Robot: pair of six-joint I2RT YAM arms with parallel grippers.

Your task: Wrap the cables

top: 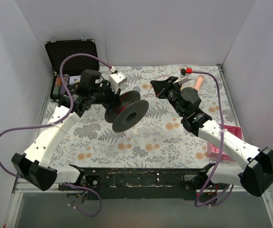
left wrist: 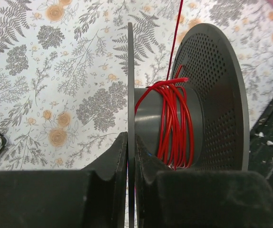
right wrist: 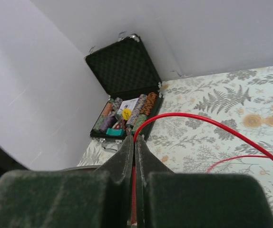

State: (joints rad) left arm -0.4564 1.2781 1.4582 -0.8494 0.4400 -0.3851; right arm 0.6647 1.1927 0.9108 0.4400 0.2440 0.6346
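underneath everything, a desk (top: pixel 141 147) in a fern-and-flower cloth, its near edge cut off by a black rail and the arm bases. in the far left corner, an open black case (top: pixel 72 50), partly covered from above by the left arm and its purple lead. clearer from the right wrist, with rows of coloured chips inside, too small to read. at the right edge, something pink (top: pixel 224 137), mostly under the right arm; no telling what.

left of centre, a dark grey spool (top: pixel 127 111) with two wide flanges, tilted toward the camera. lifted off the cloth. from the left wrist, the lower part of the spool hidden behind the fingers.

left tool (top: pixel 112 97) hard to pick out from above, black against the dark spool. from its own camera, closed narrow on the thin rim of one flange, rim sandwiched between both fingers.

right tool (right wrist: pixel 134 142) right of centre high above the desk, pointing past the spool, well apart from it. pinched tight on the cable (right wrist: pixel 198 118), the red strand running up the slit between the fingers, out at the tips and arching off to the right. a second red loop lower right, cut off by the frame edge.

more of the cable in loose red turns round the hub, between the flanges, just beside the left tool's fingers. one strand leaving straight up out of that frame. from above, only a faint line between spool and right tool.
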